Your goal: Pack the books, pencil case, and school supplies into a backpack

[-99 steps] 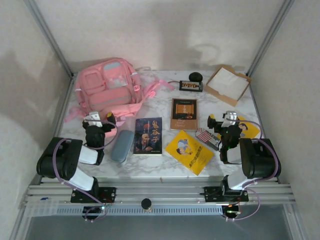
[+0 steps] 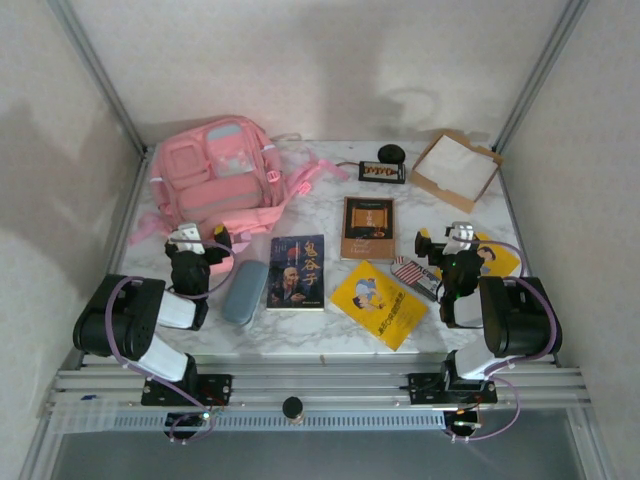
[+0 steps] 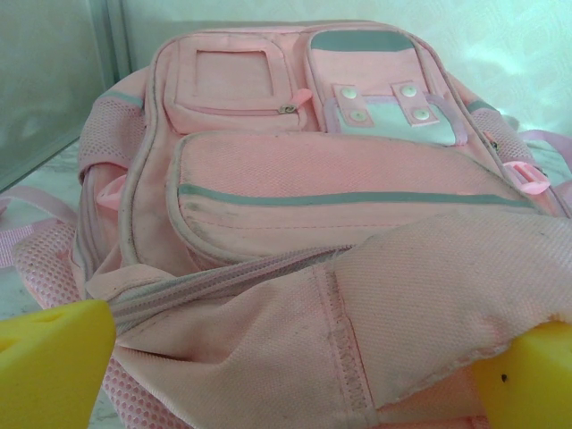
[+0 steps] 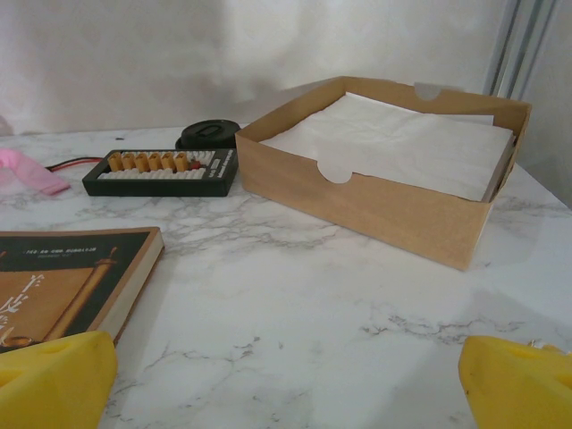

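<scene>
**Both my hands open and empty above the white marbled tabletop (image 2: 320,335), nothing packed.**
My left hand (image 2: 203,238), its yellow fingertips (image 3: 54,366) spread wide, faces the pink fabric backpack (image 2: 215,170), which lies unzipped at the far left with its front pockets up (image 3: 331,188). Just right of that hand lies the grey-blue soft pencil case (image 2: 245,291), then the dark blue paperback (image 2: 297,271), the brown paperback with a gold panel (image 2: 368,228) and a bright yellow paperback (image 2: 380,303). My right hand (image 2: 445,240), jaws apart, hangs beside the small flag-striped pack (image 2: 410,272) and over a second yellow paperback (image 2: 497,258). Its wrist view looks toward the brown cardboard tray (image 4: 375,201) and the black rectangular item with orange beads (image 4: 161,172).
</scene>
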